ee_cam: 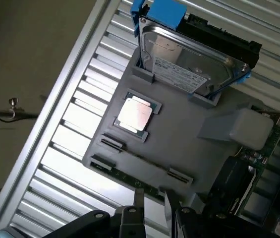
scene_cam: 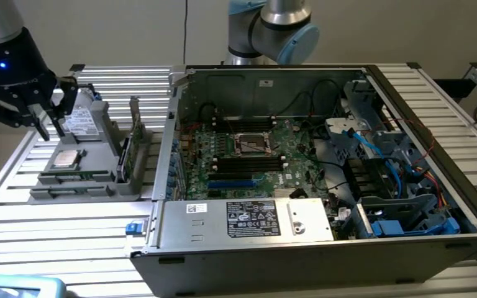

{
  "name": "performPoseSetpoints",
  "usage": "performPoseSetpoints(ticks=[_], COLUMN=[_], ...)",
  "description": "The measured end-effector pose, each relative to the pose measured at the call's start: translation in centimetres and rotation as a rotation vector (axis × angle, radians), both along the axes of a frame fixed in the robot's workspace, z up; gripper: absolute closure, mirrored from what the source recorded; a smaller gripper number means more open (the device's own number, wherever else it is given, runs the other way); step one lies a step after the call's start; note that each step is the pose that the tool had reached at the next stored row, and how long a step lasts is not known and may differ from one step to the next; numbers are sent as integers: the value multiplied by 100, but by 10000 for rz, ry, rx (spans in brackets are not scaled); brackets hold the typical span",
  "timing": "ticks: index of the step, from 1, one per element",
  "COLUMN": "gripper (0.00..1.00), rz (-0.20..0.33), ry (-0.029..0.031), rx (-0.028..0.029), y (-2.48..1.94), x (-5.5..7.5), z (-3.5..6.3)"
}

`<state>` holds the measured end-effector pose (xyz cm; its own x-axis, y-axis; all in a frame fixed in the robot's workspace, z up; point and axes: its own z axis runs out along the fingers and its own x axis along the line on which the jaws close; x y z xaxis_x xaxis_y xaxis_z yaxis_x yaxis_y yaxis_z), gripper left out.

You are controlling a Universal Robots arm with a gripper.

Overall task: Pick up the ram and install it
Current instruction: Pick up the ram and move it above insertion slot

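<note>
Two jaws stand apart, released, with nothing held between them. In the exterior view they hang over the far left corner of a grey holder (scene_cam: 64, 194), just beside a metal drive (scene_cam: 81, 118); whether they touch it cannot be told. In the wrist view their tips show in front of the holder's edge where the ram (ee_cam: 125, 178) sits.

The ram stands on its long edge in a slot at one end of the holder, seen edge-on as a thin green line. Its long axis runs across the holder's width, parallel to that end. The drive, tilted in a cradle with blue brackets, is at the opposite end. Between the two, a square silver chip (ee_cam: 136, 115) lies flat in a recess. A green card (ee_cam: 264, 141) stands upright along the holder's side, taller than the ram and on the side toward the computer case (scene_cam: 305, 267).

The holder rests on a slatted metal tabletop (scene_cam: 56, 236). The case lies open to the exterior view's right of it, with its side wall between the holder and the motherboard (scene_cam: 280, 158). Black slot strips (scene_cam: 243, 164) run left to right on that board, beside a square socket (scene_cam: 253, 144). A metal box with a white label (scene_cam: 251, 218) spans the case's near edge, and blue cables (scene_cam: 379, 155) crowd its right half. The arm (scene_cam: 272, 28) rises behind the case.
</note>
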<state>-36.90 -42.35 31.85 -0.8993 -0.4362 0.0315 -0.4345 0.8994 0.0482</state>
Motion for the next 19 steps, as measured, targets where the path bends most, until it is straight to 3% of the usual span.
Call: performPoseSetpoints(ticks=[19], gripper=[69], rz=[3461], ry=[2], rx=[-1], y=[0], x=[0], z=[-27])
